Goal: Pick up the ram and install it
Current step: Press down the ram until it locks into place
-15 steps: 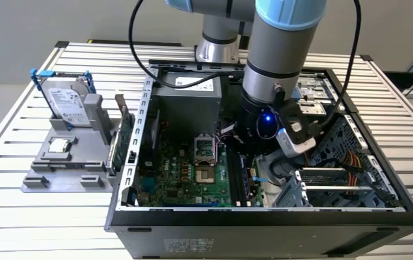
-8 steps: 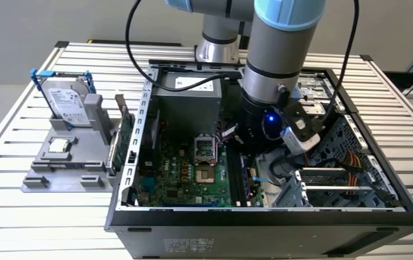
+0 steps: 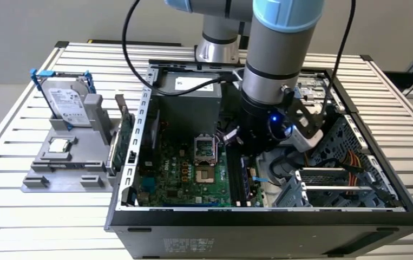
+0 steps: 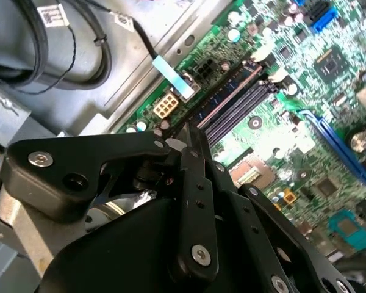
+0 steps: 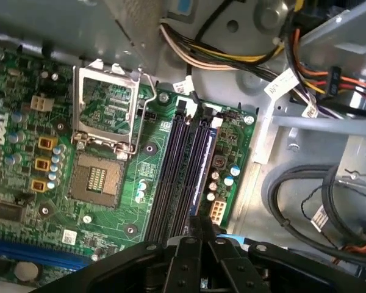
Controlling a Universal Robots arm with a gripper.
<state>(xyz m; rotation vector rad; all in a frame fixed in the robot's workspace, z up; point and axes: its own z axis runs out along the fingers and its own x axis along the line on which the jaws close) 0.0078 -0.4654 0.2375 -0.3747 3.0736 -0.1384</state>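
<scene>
1. One arm (image 3: 279,65) reaches down into an open computer case (image 3: 264,227) that lies on a slatted metal table (image 3: 18,216).
2. Its pincer (image 5: 201,229) hangs low over the motherboard (image 5: 140,177), at one end of the row of black memory slots (image 5: 174,177).
3. In both wrist views the two black fingers (image 4: 195,183) are drawn together with no gap showing at the tips of the pincer (image 4: 192,131). Whether they pinch anything I cannot tell.
4. The ram (image 5: 202,168) appears as a dark strip with a bluish sheen. It stands on edge along the slot farthest from the processor socket (image 5: 97,180) and runs straight away from the fingertips. Whether it is fully seated I cannot tell.
5. Beside that slot's end sits a white power connector (image 5: 218,212), and a bundle of coloured cables (image 5: 232,61) runs past the far end of the slots.
6. Outside the case, on the exterior view's left, a grey rack holds a silver hard drive (image 3: 69,103) in a blue-trimmed frame.
7. A green expansion card (image 3: 125,138) stands upright between that drive and the case wall, well apart from the pincer.
</scene>
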